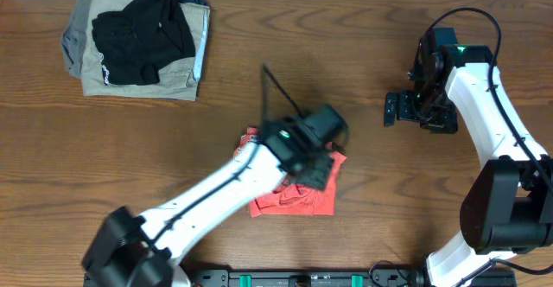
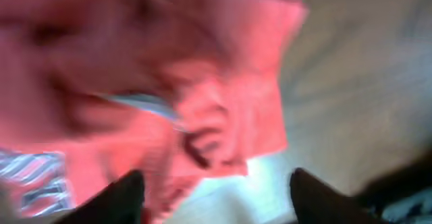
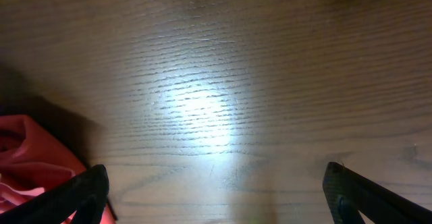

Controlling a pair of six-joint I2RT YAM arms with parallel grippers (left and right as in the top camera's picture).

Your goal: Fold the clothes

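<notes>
The wooden tabletop [image 1: 259, 28] is carrying everything. The left arm [image 1: 207, 192] is reaching across it to the T-shirt [image 1: 298, 202], while the right arm [image 1: 492, 114] is standing at the right, well apart from the shirt. A pile [image 1: 82, 28] of khaki and black garments is lying at the far left corner. The red-orange T-shirt is lying bunched near the middle front edge. The left jaws are standing apart just above it, clamping nothing. The right jaws are standing wide apart over bare wood.

The left arm [image 1: 216, 188] and right arm [image 1: 488, 105] are being seen as white links, black joints and black cables [image 1: 276, 88]; the left gripper [image 2: 217, 196] and right gripper [image 3: 219, 196] as black.
</notes>
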